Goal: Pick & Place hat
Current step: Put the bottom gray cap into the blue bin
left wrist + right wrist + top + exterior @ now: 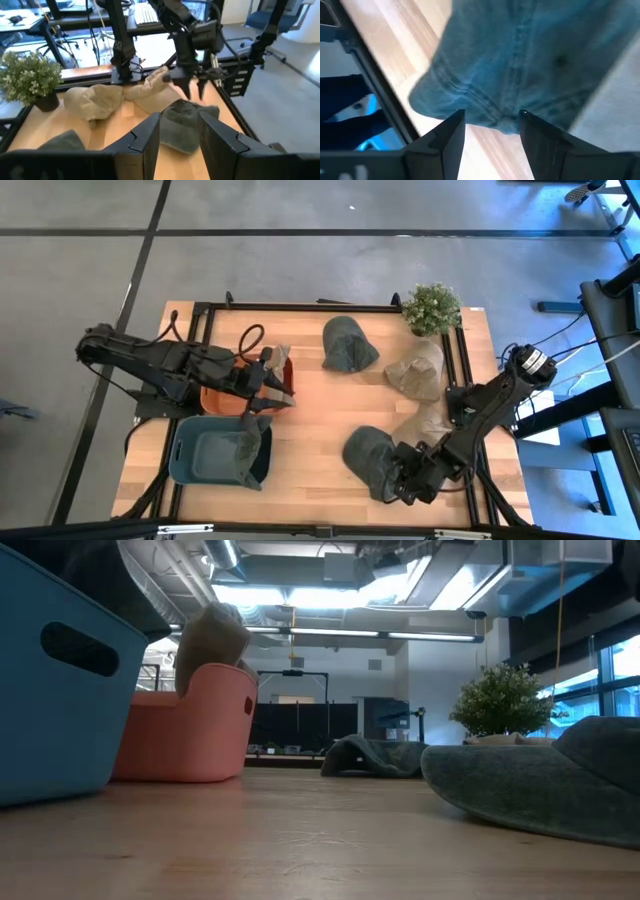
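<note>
A dark green hat point(366, 457) lies flat on the wood near the table's near edge and fills the right wrist view point(520, 60). My right gripper point(392, 482) point(492, 129) hangs open over that hat's near rim, fingers pointing down. The left wrist view shows these fingers point(195, 90) just above the hat point(185, 125), apart from it. My left gripper point(278, 397) point(179, 142) is open and empty, hovering beside the orange bin point(222, 398). A tan hat point(279, 360) hangs over that bin's rim. A grey-green hat point(250, 446) is draped on the blue bin's point(205, 455) right wall.
Another dark green hat point(348, 345) lies toward the far edge. Two tan hats point(420, 370) point(426, 422) lie on the right side. A potted plant point(432, 308) stands at the far right corner. Bare wood point(320, 420) shows between the bins and the hats.
</note>
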`<state>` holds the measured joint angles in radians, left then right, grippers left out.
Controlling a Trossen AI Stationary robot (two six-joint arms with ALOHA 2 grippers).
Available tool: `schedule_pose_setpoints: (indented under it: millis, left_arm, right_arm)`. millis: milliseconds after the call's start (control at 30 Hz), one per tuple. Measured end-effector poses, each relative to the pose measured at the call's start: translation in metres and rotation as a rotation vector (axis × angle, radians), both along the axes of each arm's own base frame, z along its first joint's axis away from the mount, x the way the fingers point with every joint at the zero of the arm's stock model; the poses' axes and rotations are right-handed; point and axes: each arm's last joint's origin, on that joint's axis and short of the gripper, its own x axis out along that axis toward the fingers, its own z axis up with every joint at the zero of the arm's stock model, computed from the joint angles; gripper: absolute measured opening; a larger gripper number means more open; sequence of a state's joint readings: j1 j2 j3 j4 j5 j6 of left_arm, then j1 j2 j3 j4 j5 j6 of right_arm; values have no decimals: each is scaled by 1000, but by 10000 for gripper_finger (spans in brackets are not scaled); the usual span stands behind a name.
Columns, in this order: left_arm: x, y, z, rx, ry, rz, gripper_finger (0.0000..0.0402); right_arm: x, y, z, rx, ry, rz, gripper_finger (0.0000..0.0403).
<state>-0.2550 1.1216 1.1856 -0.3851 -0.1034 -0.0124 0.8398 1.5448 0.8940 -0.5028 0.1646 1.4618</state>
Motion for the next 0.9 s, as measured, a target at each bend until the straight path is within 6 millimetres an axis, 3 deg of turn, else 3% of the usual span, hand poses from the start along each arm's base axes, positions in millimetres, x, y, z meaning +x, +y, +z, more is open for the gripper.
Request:
schedule_pose_setpoints:
  millis: [367, 600, 767, 900]
  left_arm:
    - [4, -1, -4, 9, 19, 14, 125]
    - [4, -1, -4, 9, 18, 14, 125]
    - [4, -1, -4, 10, 19, 15, 125]
    - [4, 0, -4, 10, 18, 17, 125]
  right_arm:
    - [-2, 0, -20, 3, 61, 53, 183]
    - [4, 8, -43, -5, 99, 82, 150]
    - [7, 12, -38, 32, 48, 108, 125]
    - [8, 14, -24, -24, 26, 283, 110]
